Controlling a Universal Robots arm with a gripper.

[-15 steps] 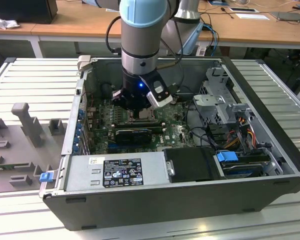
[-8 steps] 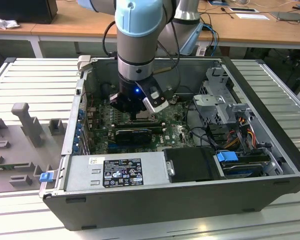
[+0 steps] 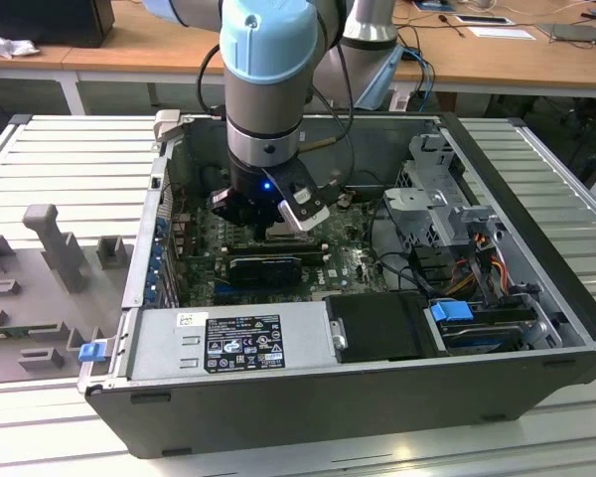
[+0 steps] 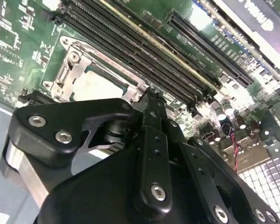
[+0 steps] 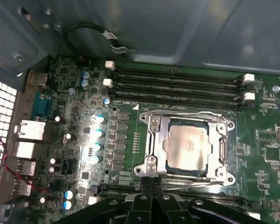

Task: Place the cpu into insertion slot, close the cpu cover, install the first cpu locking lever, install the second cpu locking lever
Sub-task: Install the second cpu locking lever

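Observation:
The cpu [image 5: 189,147] lies flat in the insertion slot [image 5: 186,122], its pale face showing through the window of the cpu cover [image 5: 154,140]. The silvery cover is down over the chip. A thin metal lever [image 5: 182,112] runs along the socket edge beside the memory slots. My gripper [image 5: 151,179] is shut with nothing between its fingers, and its tips sit at the socket's corner. In the second wrist view the gripper [image 4: 151,95] hangs just beside the cpu [image 4: 100,84] and the cover [image 4: 67,74]. From the exterior view the gripper [image 3: 276,221] is low inside the open computer case.
Long black memory slots [image 5: 177,86] run along one side of the socket. A black expansion card [image 3: 266,268], the power supply [image 3: 238,343] and a drive cage [image 3: 447,209] crowd the case. Grey fixtures [image 3: 55,243] stand on the table at the exterior view's left.

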